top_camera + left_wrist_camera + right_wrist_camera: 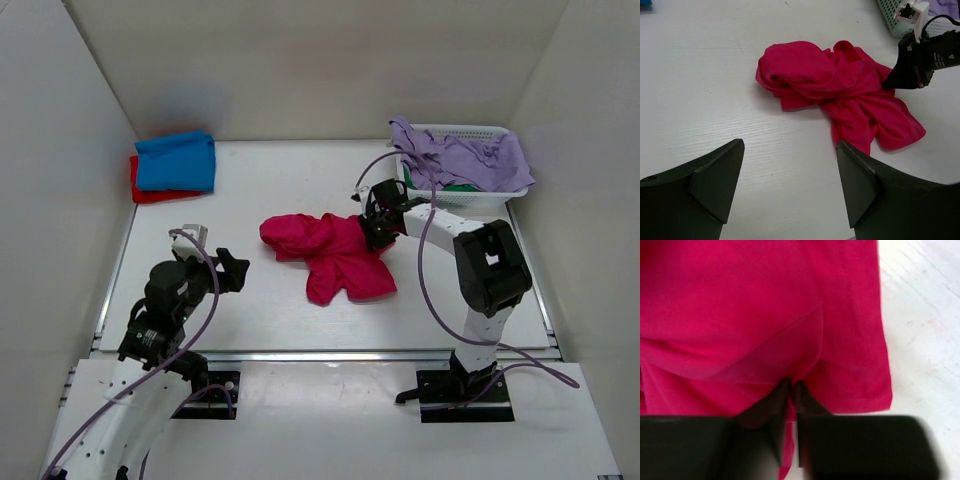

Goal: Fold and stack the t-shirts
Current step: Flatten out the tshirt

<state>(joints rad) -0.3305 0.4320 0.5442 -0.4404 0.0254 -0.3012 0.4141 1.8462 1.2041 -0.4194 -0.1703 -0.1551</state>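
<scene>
A crumpled crimson-pink t-shirt lies in a heap mid-table; it also shows in the left wrist view and fills the right wrist view. My right gripper is shut on a fold of its right side, the cloth pinched between the fingertips. My left gripper is open and empty, left of the shirt, fingers wide apart above bare table. A folded blue t-shirt lies on a red one at the far left.
A white slatted basket at the far right holds lilac cloth and something green. White walls close the table on three sides. The right arm shows at the right in the left wrist view.
</scene>
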